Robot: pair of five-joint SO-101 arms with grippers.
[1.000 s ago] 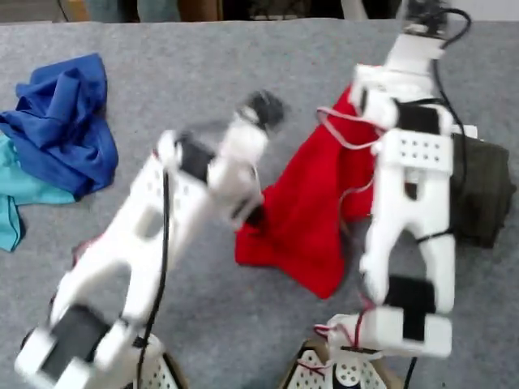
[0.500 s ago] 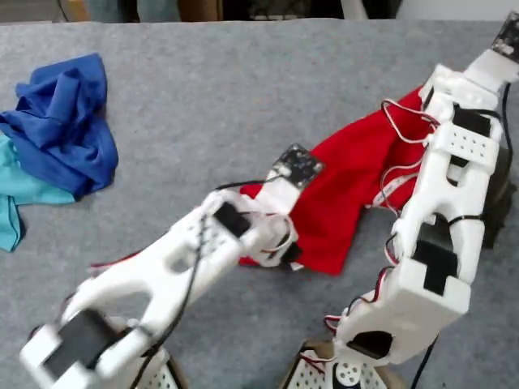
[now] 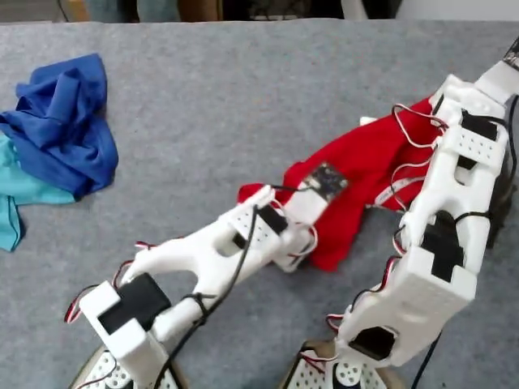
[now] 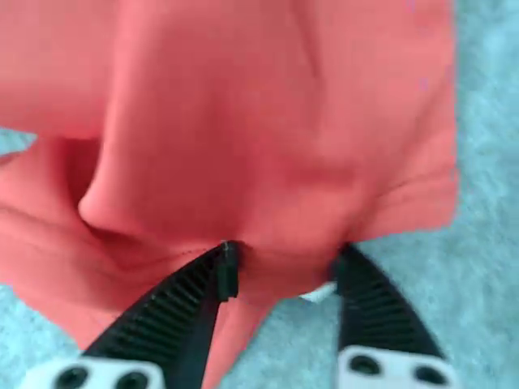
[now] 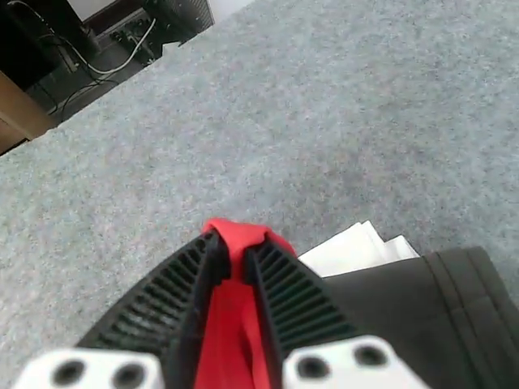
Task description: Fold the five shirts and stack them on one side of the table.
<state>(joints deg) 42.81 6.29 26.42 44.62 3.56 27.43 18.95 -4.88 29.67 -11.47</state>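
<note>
Red shirt (image 3: pixel 357 174) nipped in right tool (image 5: pixel 233 243), left tool (image 4: pixel 285 263) spread over it

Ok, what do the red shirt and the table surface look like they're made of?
Red shirt: soft, thin knit fabric, probably cotton or a blend, with a matte finish. It drapes and creases where the right claw pinches it.
Table surface: grey felt or short-pile carpet, judging by its fuzzy, flecked texture with no shine.
</note>
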